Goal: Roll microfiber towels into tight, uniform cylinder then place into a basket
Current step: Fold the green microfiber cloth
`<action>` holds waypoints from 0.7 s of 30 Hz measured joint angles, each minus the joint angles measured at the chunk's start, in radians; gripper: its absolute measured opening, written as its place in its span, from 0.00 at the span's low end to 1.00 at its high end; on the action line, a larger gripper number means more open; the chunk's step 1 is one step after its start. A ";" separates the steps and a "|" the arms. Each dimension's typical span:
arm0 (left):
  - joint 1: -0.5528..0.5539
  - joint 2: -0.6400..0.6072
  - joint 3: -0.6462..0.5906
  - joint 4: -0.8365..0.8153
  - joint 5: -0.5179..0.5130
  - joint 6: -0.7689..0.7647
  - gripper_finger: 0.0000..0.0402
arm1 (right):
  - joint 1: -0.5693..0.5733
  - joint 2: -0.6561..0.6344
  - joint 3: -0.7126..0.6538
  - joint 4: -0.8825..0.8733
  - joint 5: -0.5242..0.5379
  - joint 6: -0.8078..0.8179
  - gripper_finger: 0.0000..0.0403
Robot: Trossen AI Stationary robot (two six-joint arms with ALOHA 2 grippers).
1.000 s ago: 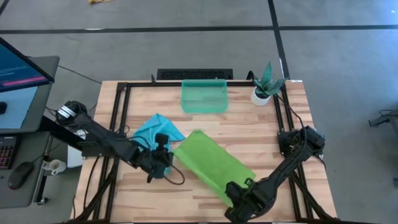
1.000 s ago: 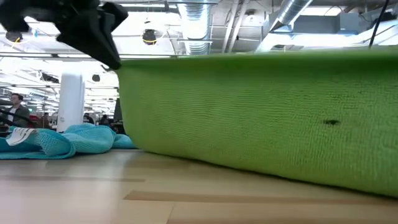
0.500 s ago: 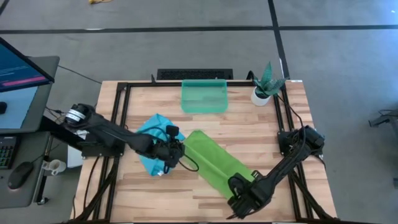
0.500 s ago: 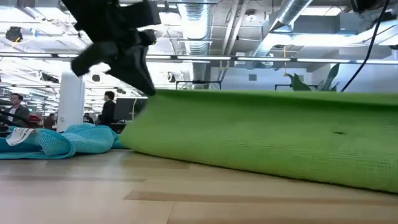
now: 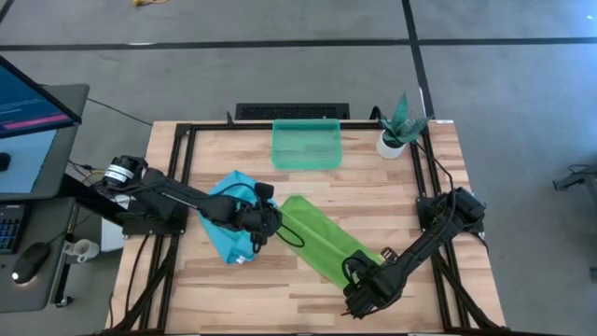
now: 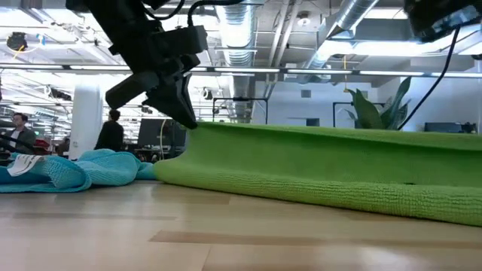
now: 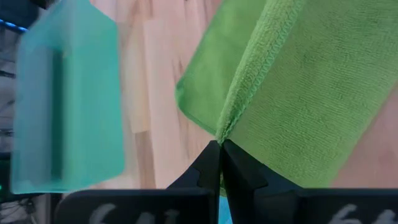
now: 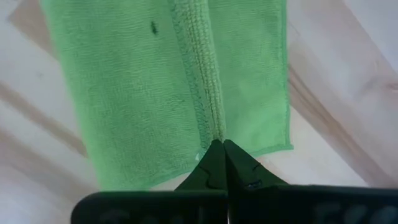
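Green towel [image 5: 322,245]: lying folded into a long strip, running diagonally across the middle of the table [image 5: 392,187], a raised fold along its length.
Left gripper [image 5: 270,220]: pinching the towel's folded edge at the end nearer the basket, fingers [image 7: 211,163] clamped tight on the hem.
Right gripper [image 5: 359,275]: pinching the same fold at the opposite end, near the table's front edge, fingers [image 8: 219,158] closed on the cloth.
Blue towel [image 5: 229,219]: lying crumpled under the left arm, just beside the green one, white tag [image 6: 24,163] showing.
Basket [image 5: 305,145]: sitting at the far edge of the table.
Potted plant [image 5: 399,126]: standing near the basket.
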State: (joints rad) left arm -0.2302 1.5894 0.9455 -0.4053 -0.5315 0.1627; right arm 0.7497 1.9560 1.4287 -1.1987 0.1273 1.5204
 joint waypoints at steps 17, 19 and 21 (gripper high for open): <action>0.000 0.000 0.000 0.002 -0.034 0.013 0.03 | -0.052 0.000 -0.008 0.009 0.001 -0.005 0.01; 0.002 0.000 0.000 0.002 -0.034 0.014 0.07 | -0.059 0.000 -0.008 0.009 0.002 -0.007 0.01; 0.004 0.000 0.000 0.001 -0.034 0.014 0.12 | -0.063 0.000 -0.008 0.009 0.001 -0.007 0.01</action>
State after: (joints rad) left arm -0.2261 1.5894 0.9451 -0.4041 -0.5652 0.1768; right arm 0.6865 1.9564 1.4208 -1.1896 0.1286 1.5131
